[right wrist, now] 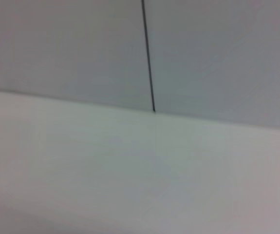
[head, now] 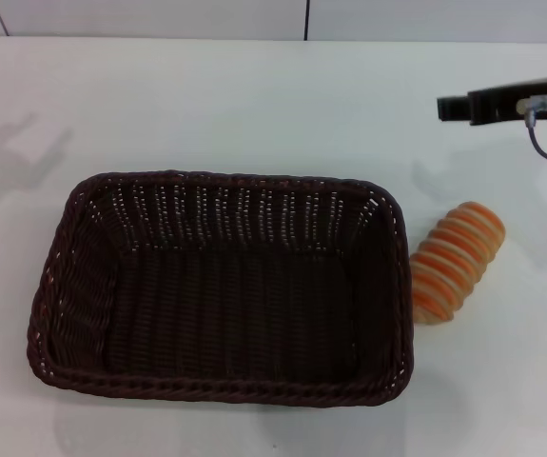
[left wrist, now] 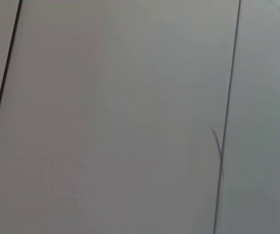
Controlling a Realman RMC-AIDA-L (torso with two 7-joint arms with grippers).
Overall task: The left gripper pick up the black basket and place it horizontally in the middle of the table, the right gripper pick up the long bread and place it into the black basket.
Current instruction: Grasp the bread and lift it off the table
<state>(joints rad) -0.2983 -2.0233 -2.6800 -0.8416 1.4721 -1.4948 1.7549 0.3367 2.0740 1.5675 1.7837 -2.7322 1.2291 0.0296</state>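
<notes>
The black basket lies lengthwise across the middle of the white table, open side up and empty. The long bread lies on the table just beyond the basket's right end, close up against it and angled. My right gripper comes in from the right edge with its thin grey cable, well above and behind the bread, holding nothing. My left gripper is out of view; only a faint shadow falls on the table at the far left. The wrist views show neither basket nor bread.
A pale wall with dark vertical seams runs behind the table's far edge. The left wrist view shows only wall panels. The right wrist view shows the table's far edge against the wall.
</notes>
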